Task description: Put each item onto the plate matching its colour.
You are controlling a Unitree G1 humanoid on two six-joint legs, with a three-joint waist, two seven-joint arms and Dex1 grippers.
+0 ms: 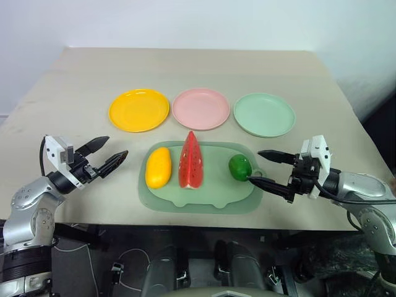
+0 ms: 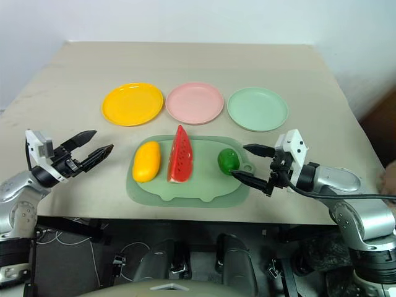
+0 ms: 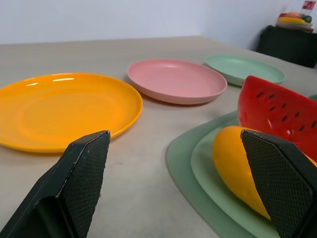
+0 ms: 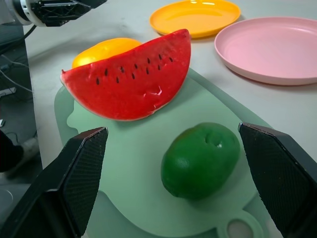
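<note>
Lime (image 1: 240, 167): on cutting mat (image 1: 201, 199), just at 9 o'clock of right gripper (image 1: 267, 167), fingers apart, pointing inward.
Left gripper (image 1: 105, 153): fingers apart, level, aimed toward mango (image 1: 158, 167).

Beige matte surface (image 1: 185, 68), square-ish, far edge meets a plain white wall (image 1: 198, 21). Light is even and soft, faint sheen on the top, weak shadows. Dark gap past the right-hand edge of the surface (image 1: 380, 133), floor there not readable. Below the near edge: dark floor with loose black and white cables (image 1: 127, 263). In the left wrist view, a black piece of furniture (image 3: 290, 44) stands against the wall beyond the surface, a stack of coloured items (image 3: 294, 20) on top, too small to identify.
</note>
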